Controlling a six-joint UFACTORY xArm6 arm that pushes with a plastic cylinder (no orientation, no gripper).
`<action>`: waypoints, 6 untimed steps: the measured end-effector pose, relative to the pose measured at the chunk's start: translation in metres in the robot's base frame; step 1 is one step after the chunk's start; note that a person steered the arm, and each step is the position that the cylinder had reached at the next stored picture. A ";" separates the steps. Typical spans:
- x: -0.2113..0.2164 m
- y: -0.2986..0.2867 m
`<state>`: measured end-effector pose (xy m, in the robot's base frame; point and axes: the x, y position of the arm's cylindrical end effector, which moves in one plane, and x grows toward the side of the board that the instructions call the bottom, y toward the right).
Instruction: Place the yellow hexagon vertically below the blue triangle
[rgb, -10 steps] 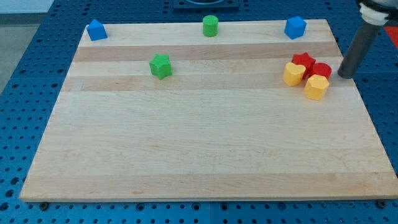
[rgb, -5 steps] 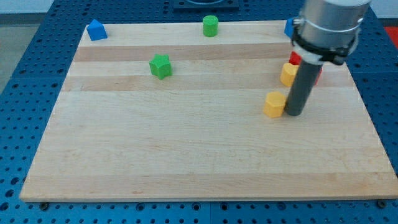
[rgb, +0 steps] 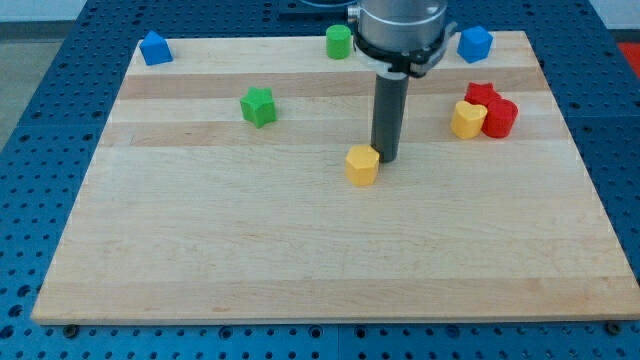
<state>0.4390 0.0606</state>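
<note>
The yellow hexagon (rgb: 362, 165) lies near the middle of the wooden board (rgb: 320, 250). My tip (rgb: 386, 160) stands just to its right and a little above it, touching or nearly touching it. The blue triangle-like block (rgb: 154, 47) sits at the board's top left corner, far to the left of the hexagon.
A green star (rgb: 258, 105) lies left of centre. A green cylinder (rgb: 339, 41) and a blue cube-like block (rgb: 474, 44) sit on the top edge. A yellow heart-like block (rgb: 466, 120), a red star (rgb: 482, 96) and a red cylinder (rgb: 499, 118) cluster at the right.
My tip has swept from the board's right edge leftward, pushing the yellow hexagon out of the right cluster to near the board's middle. The other blocks stayed about where they were.
</note>
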 end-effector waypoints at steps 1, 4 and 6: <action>0.012 -0.015; 0.015 -0.075; 0.075 -0.049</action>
<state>0.5140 0.0112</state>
